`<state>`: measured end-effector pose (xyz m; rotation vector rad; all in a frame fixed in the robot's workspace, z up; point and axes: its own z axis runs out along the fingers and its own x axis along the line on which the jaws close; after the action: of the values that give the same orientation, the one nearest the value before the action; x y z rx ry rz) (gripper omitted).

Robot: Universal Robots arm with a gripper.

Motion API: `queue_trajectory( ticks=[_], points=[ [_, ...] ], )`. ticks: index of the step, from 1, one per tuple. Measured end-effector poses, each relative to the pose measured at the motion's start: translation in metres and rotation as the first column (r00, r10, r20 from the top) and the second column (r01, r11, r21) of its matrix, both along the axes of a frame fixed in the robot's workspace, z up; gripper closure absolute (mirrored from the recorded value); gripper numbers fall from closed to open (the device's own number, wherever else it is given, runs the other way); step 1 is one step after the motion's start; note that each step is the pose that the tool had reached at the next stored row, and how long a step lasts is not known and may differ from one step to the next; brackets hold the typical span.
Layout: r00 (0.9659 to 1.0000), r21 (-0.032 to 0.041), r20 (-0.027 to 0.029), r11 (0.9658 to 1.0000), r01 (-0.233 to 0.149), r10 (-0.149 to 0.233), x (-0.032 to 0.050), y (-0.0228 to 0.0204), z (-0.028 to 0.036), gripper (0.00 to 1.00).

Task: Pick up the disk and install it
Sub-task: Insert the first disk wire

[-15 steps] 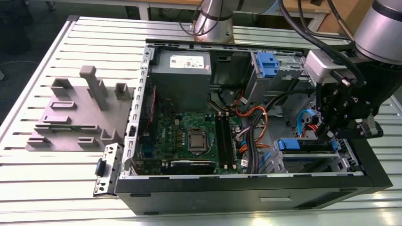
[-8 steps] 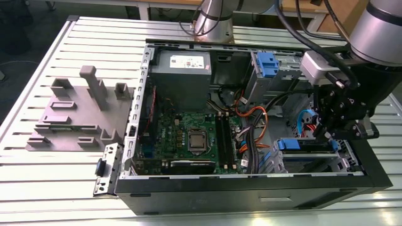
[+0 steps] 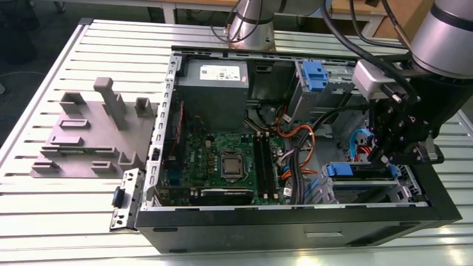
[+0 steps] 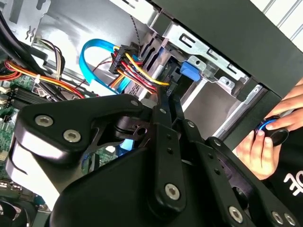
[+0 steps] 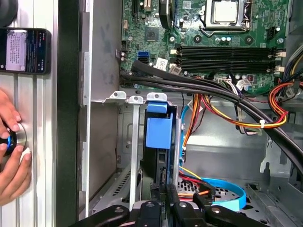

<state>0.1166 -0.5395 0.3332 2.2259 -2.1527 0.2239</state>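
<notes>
The table (image 3: 44, 188) is ribbed bare metal with a dull sheen. The case (image 3: 296, 230) is matt black outside, plain grey sheet metal inside. The disk (image 5: 158, 132) is framed in smooth blue plastic.

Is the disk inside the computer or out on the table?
Inside: the disk, with its blue bracket, sits in the drive cage of the open computer case, by the gripper.

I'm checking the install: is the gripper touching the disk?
Cannot tell. In the first wrist view the gripper overlaps the dark edge of the disk; both are dark there, so neither contact nor a gap shows plainly.
</notes>
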Motion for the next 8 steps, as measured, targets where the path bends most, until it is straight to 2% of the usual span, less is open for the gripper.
queue_trajectory(
  ticks=[5, 8],
  points=[
    [1.0, 0.0088, 0.0, 1.0, 0.0, 0.0, 0.0, -0.0002, -0.0011, 0.83],
    [1.0, 0.0096, 0.0, 1.0, 0.0, 0.0, 0.0, -0.0004, -0.0017, 0.83]
  ],
)
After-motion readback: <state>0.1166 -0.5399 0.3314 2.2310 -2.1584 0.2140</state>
